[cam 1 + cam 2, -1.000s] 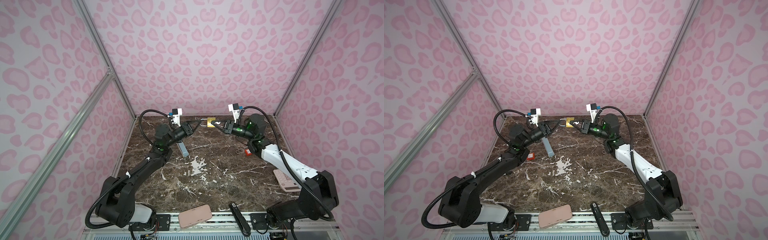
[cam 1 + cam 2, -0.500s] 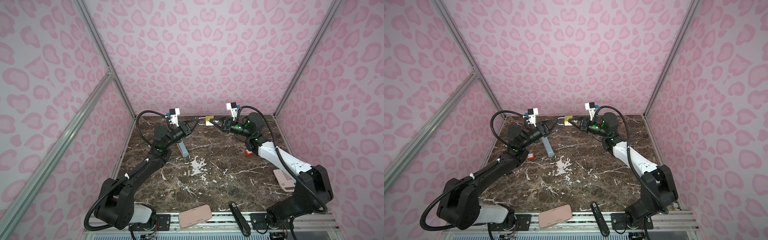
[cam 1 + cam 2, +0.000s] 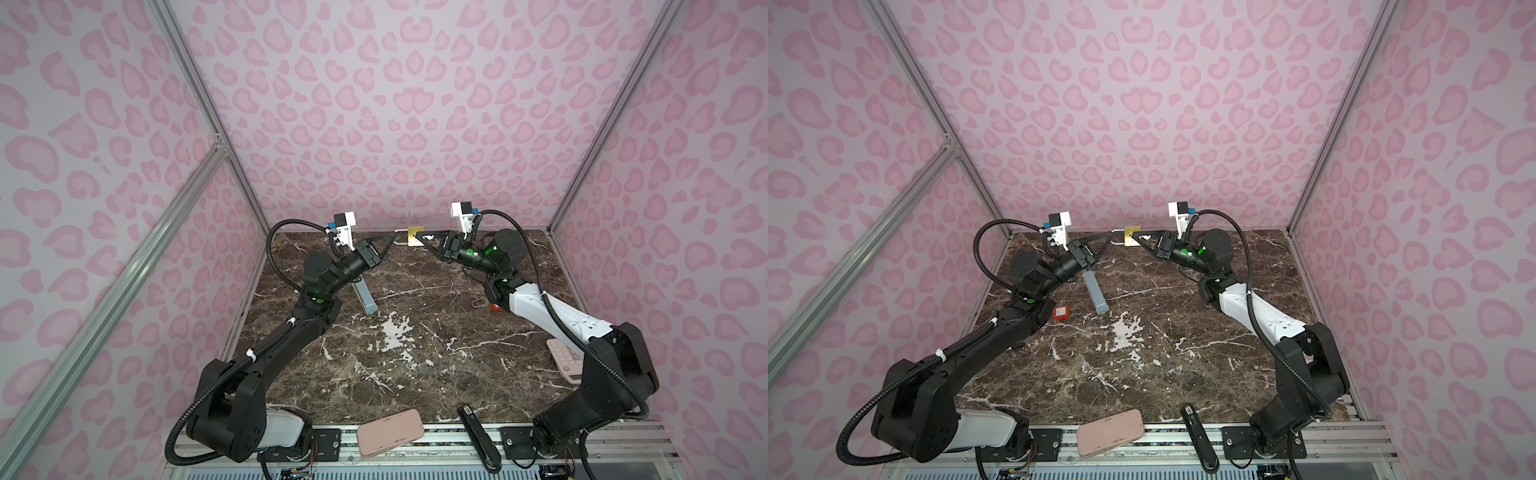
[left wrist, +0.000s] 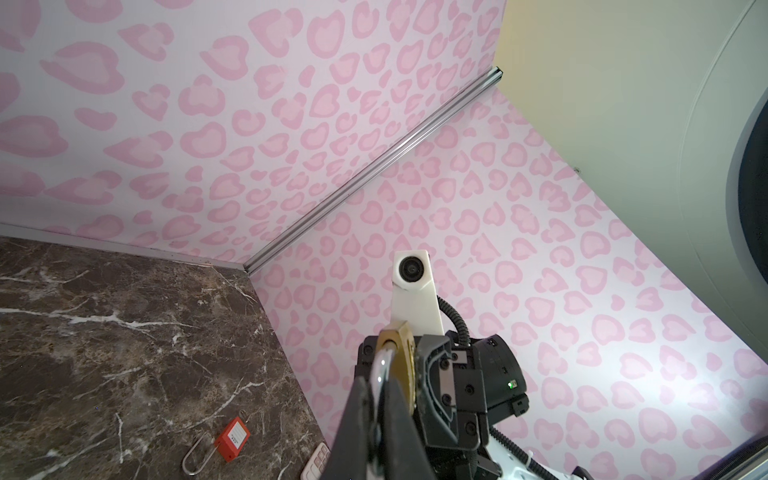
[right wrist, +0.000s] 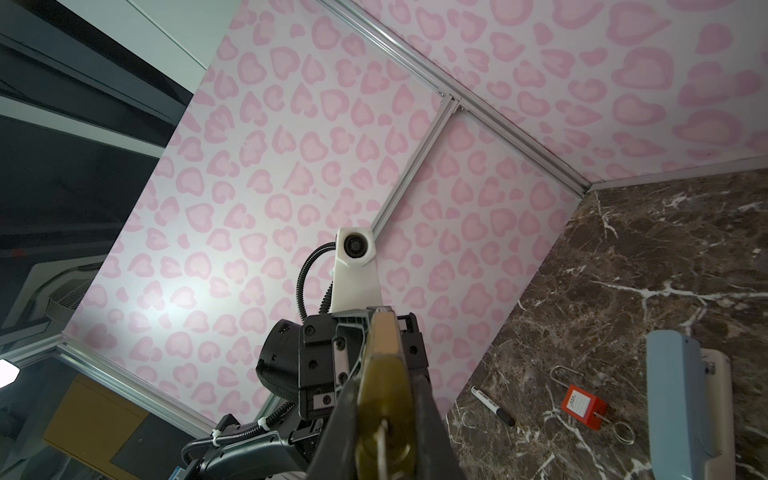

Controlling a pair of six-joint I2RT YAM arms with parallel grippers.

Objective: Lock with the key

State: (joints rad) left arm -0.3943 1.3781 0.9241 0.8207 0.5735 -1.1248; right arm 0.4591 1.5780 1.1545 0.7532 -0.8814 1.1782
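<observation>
Padlock point(image 3: 415, 236): brass, held in the air above the far edge of the surface point(image 3: 415, 374), between both arms.
Left pincer point(image 3: 392, 238): clamped on its silver shackle point(image 4: 380, 365).
Right pincer point(image 3: 420, 238): clamped on its brass body.

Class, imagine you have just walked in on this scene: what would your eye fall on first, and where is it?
The brass padlock held in mid-air over the far end of the marble table, with the left gripper shut on its shackle and the right gripper shut on its body. Then the pink spotted walls that close in the table on three sides, and a pink phone at the near edge.
</observation>
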